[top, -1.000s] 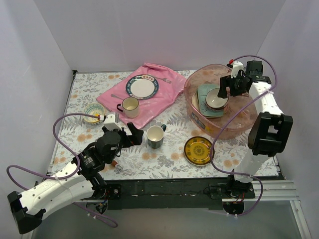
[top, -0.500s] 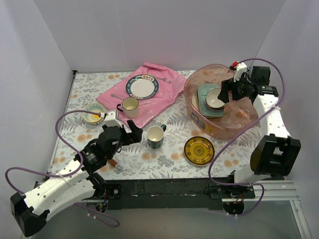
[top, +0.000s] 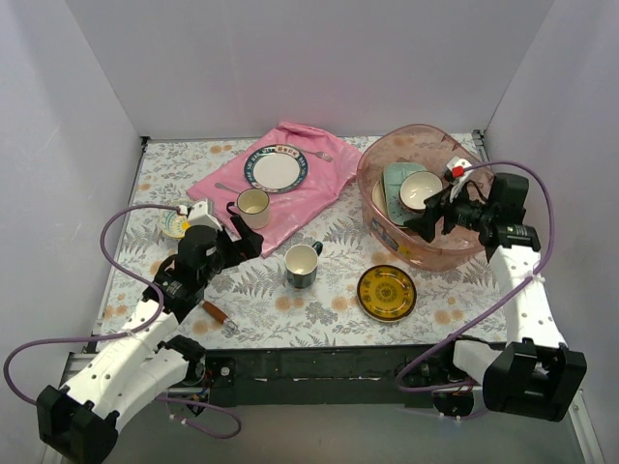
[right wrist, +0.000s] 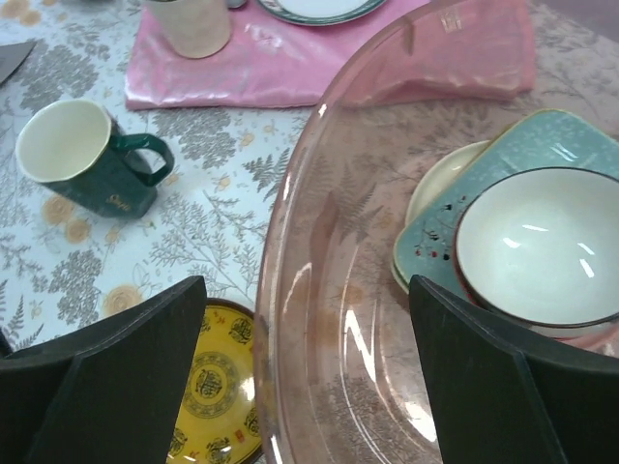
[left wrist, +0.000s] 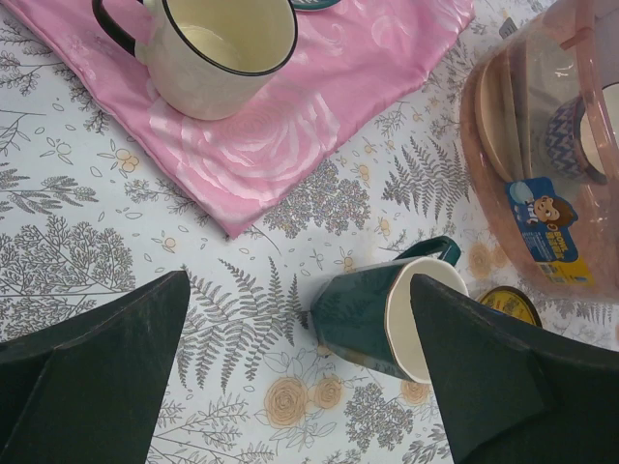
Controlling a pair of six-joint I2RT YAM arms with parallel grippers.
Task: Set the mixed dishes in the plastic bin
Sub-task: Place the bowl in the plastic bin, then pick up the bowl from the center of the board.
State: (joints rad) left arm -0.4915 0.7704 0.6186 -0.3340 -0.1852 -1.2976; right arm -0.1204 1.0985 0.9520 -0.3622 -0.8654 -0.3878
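The plastic bin (top: 371, 162) stands at the right and holds a pale green tray (top: 395, 178) with a cream bowl (top: 421, 190) on it. My right gripper (top: 431, 215) hovers open and empty over the bin's near wall (right wrist: 290, 213), with the tray (right wrist: 440, 227) and bowl (right wrist: 542, 242) ahead of it. A yellow plate (top: 386, 292) lies in front of the bin. The dark mug (top: 302, 264) stands mid-table. My left gripper (top: 244, 237) is open to its left, the mug (left wrist: 377, 319) showing beyond its fingers, untouched.
A pink cloth (top: 309, 188) at the back carries a cream mug (top: 253, 205) and a blue-rimmed plate (top: 276, 167). A small patterned bowl (top: 174, 224) sits at the left. A wooden-handled spatula (top: 218, 314) lies near the front edge. White walls close in on three sides.
The right gripper drew back from above the bowl toward the bin's near wall and opened a little wider. The left arm swung left and away from the dark mug.
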